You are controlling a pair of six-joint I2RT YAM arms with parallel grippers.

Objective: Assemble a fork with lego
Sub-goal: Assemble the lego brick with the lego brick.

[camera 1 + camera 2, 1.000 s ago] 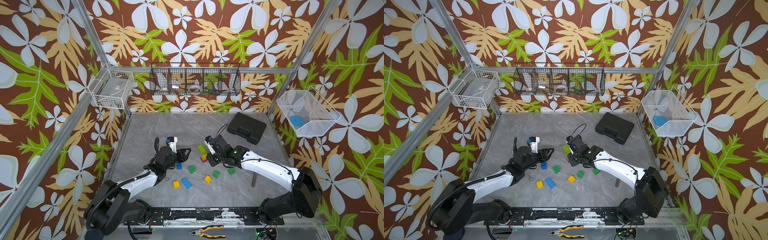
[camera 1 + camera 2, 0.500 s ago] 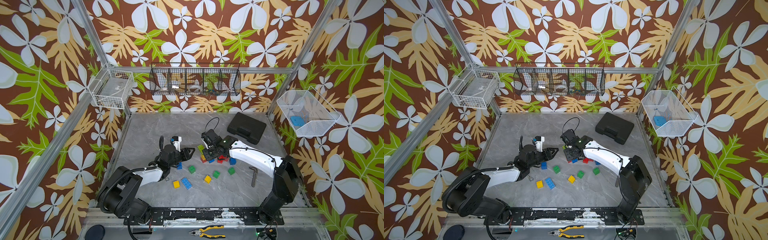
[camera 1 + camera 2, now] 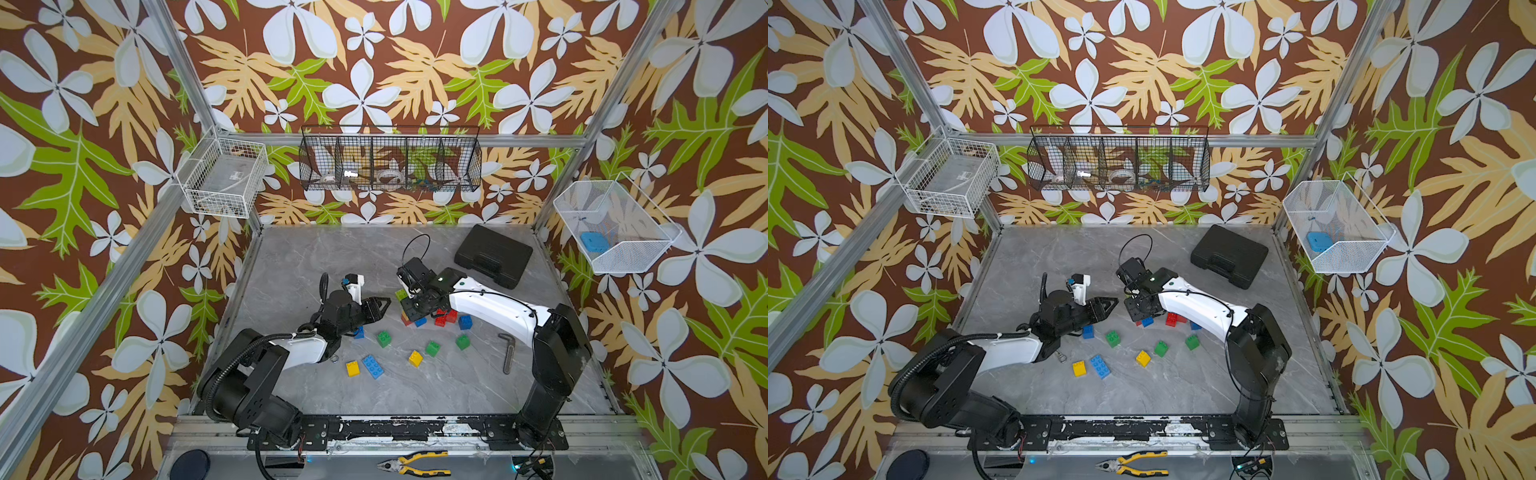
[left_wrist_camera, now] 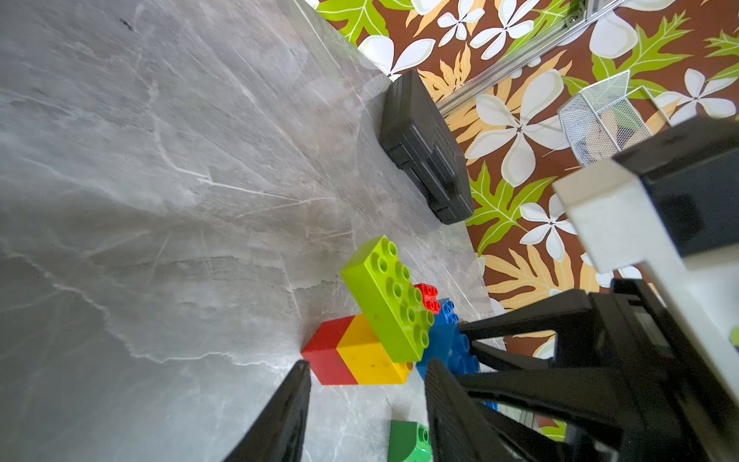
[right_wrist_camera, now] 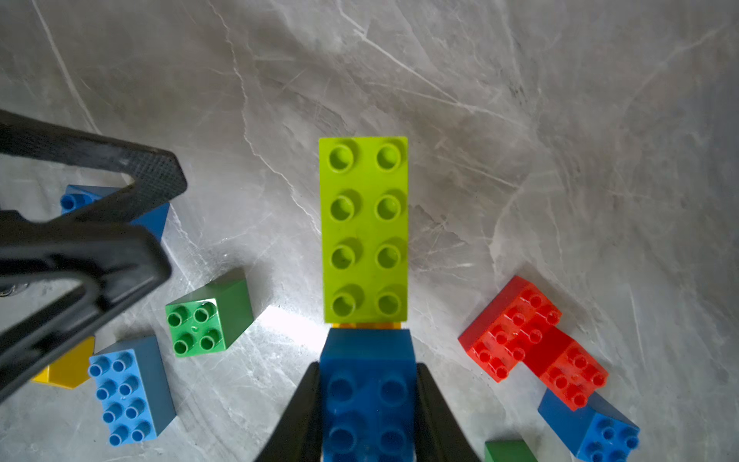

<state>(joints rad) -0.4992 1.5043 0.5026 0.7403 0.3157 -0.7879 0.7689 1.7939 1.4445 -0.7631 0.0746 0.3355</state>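
Centrally, right gripper (image 5: 368, 370) clamps blue brick (image 5: 368, 404), bare table (image 5: 520, 100) beyond

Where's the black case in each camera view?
Both top views: the case lies at the back right of the table.
Left wrist: the case is at the table's far edge, beyond the lime brick.
Right wrist: not in it.
Shared landmark: the lime brick.
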